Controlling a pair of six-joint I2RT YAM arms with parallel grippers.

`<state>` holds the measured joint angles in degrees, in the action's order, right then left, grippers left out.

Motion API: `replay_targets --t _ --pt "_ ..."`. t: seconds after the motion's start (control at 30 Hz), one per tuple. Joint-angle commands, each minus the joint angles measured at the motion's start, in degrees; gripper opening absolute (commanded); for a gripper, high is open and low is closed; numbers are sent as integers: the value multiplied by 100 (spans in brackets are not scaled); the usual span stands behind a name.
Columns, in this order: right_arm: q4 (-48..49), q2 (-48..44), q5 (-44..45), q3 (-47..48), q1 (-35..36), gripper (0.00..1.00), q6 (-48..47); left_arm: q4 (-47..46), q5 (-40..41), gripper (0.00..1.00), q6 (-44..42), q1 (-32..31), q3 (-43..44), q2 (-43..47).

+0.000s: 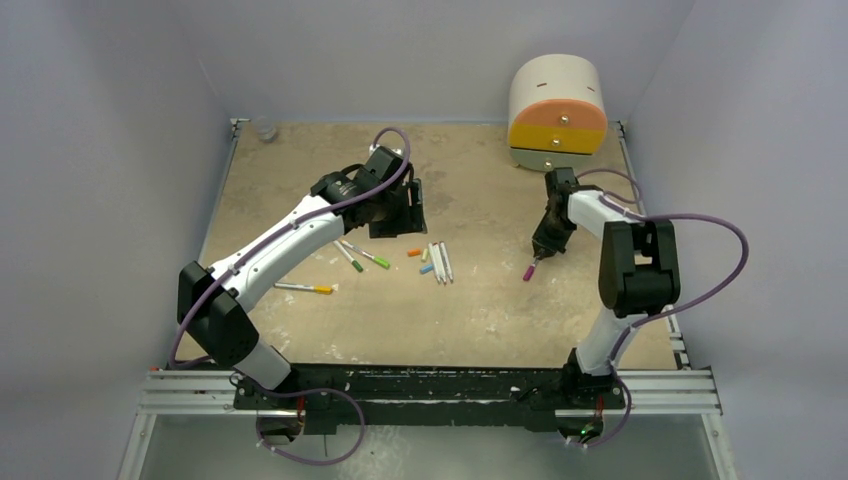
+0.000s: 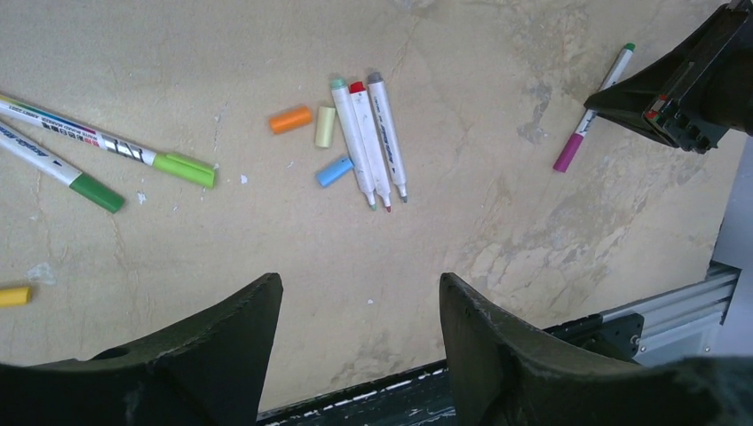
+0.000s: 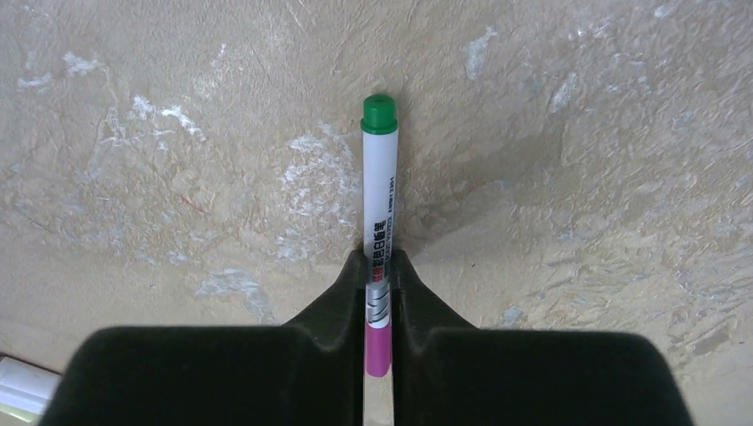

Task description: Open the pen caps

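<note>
Tan surface (image 1: 480, 310), w/ the round drawer unit (image 1: 557, 112) at its far corner. Left fingers (image 2: 240, 328) are wide apart & hold nothing, well away from the drawer unit. Right fingers (image 3: 342, 297) are well in front of the drawer unit, pinched on a pen (image 3: 379, 177). They grip the white barrel right beside the magenta cap (image 3: 377, 351). The pen looks light, stiff & smooth, prob. slippery. Grab the cap end & pull straight.

A robotics lab test cell is indicated: a scuffed beige tabletop (image 1: 470, 320) is boxed in by plain white panels (image 1: 100, 180) at left, right and far, while a cabled left arm (image 1: 290, 240) and right arm (image 1: 630, 265) are bolted to an aluminium rail (image 1: 190, 392) along the near edge.
</note>
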<state>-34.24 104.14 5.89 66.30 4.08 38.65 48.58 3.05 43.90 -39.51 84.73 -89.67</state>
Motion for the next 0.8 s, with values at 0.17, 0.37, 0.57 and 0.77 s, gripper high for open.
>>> replay_targets --t 0.17,0.37,0.57,0.77 --pt "234 -871 -576 -378 14 0 -183 -319 -624 64 -111 11 247 145" --pt "-8 -1964 -2049 120 14 0 -232 -1094 -1533 65 -98 14 -19 407" --pt "498 -2181 -4047 752 155 0 126 -2638 -2673 66 545 6 -597 670" --pt "868 -1760 -4822 1433 655 0 489 -3750 -3135 66 1064 7 -809 662"
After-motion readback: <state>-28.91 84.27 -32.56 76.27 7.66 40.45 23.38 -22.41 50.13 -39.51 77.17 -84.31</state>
